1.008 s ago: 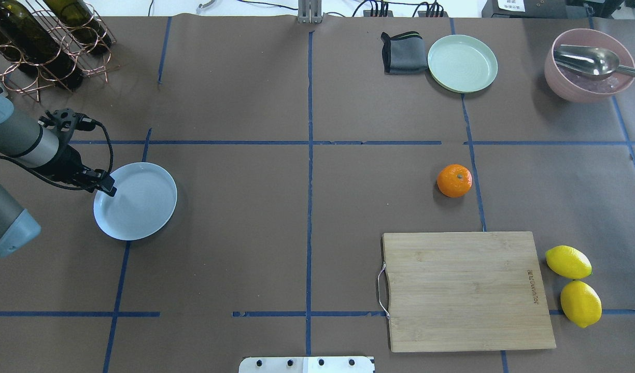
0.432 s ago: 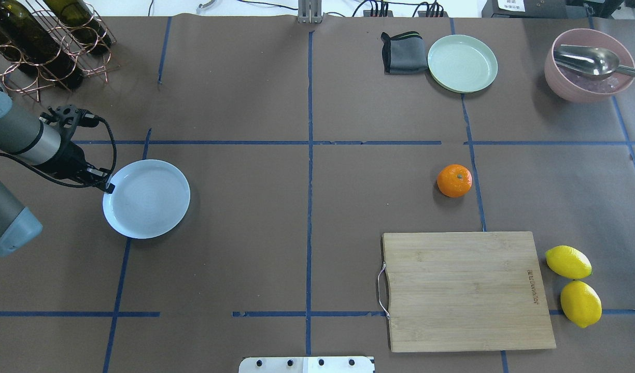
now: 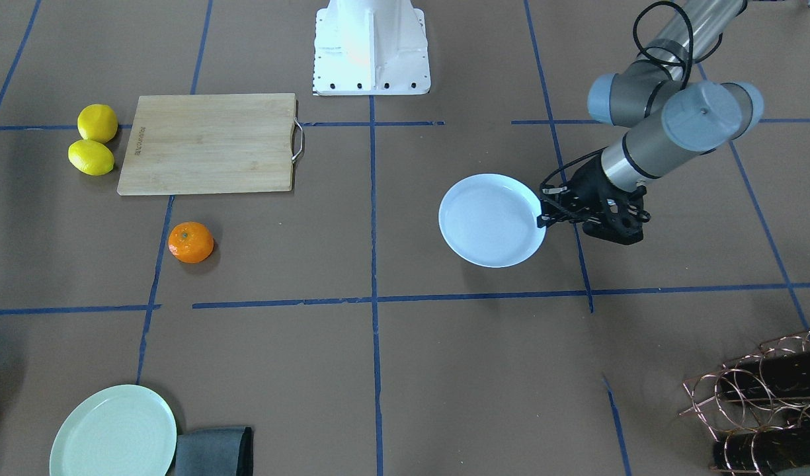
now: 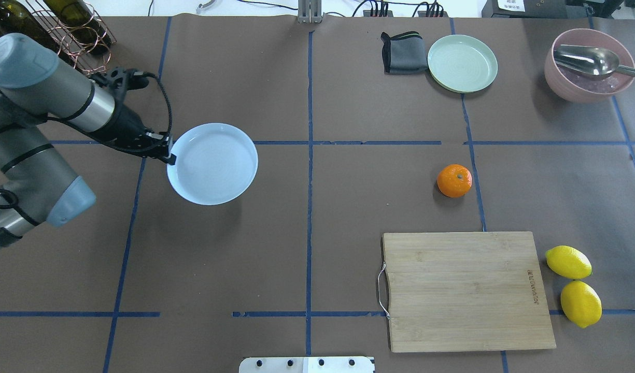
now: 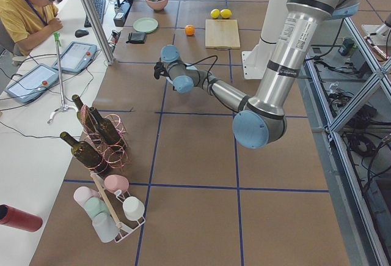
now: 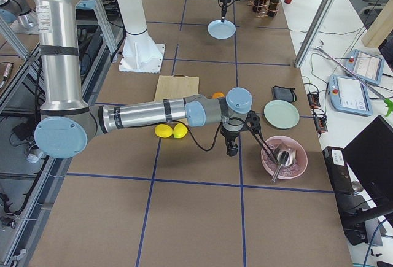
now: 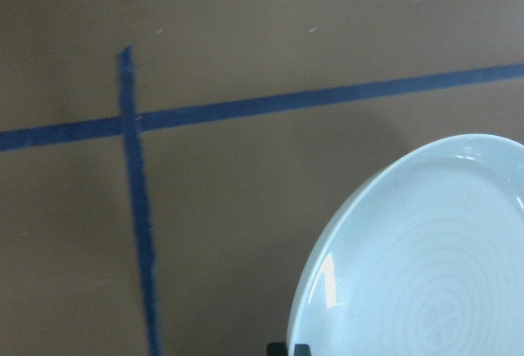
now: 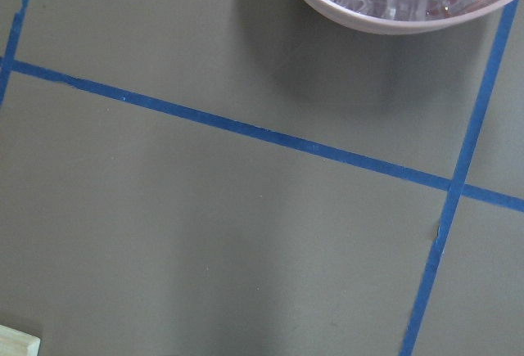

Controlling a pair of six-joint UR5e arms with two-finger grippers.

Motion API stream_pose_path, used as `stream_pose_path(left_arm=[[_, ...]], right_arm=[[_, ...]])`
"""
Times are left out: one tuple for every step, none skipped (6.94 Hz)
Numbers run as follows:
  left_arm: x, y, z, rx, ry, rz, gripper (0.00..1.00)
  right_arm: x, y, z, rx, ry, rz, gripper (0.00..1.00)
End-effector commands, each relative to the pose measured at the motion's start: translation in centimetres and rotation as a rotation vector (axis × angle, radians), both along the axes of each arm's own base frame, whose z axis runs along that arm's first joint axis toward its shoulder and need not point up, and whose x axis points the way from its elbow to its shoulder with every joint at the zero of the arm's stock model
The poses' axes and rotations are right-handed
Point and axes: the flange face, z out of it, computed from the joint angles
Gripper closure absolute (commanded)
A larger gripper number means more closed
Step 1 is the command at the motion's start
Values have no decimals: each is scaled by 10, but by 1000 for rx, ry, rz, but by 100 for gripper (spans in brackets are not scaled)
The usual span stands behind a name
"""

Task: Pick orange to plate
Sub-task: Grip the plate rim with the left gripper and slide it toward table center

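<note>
Left of the bench's centre line, the left gripper [image 4: 165, 154] is clamped on the plate [image 4: 213, 166], pinching the rim on the side nearest the arm. The wrist view has the pale blue dish filling its lower right corner, with a dark fingertip [image 7: 286, 348] just poking in at the bottom edge. The plate sits level and holds nothing. A shadow shows on the paper along its near side, and it is clear of the bench.

Across the centre line, well apart from the plate, the orange [image 4: 454, 180] sits alone on the bench's right half, stem dimple up, just left of a blue tape line. Nothing is touching it.

Towards the near edge from the orange lies the board [image 4: 465, 291], wire handle facing the centre. Two lemons [image 4: 574, 285] sit off its right side, touching each other. Along the far edge is a green plate [image 4: 462, 63], with a folded grey cloth [image 4: 401, 53] right against it.

In the far right corner is the pink bowl [image 4: 589, 65], a metal scoop [image 4: 589, 59] resting in it. The right gripper [image 6: 232, 151] points down just beside that bowl. Open or closed, I cannot tell: its wrist view shows only paper, tape and the bowl's rim with ice inside.

In the far left corner is a copper rack [image 4: 63, 44] with dark bottles.
</note>
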Motion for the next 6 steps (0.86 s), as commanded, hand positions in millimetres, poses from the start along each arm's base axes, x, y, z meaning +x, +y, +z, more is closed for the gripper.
stream_pose_path(left_arm=[[84, 8, -57, -62, 23, 23, 100], [118, 18, -65, -42, 0, -13, 100], [139, 31, -60, -11, 7, -13, 100], [158, 33, -51, 7, 19, -12, 100], [168, 32, -47, -3, 13, -19, 100], [170, 34, -46, -3, 13, -16, 100]], right_arm=[[0, 0, 0, 0, 1, 0, 0], [0, 0, 0, -3, 0, 0, 0], [0, -1, -1, -1, 1, 1, 0], [-1, -1, -2, 2, -1, -1, 0], [-1, -1, -2, 3, -1, -1, 0], [0, -1, -3, 3, -1, 0, 0]])
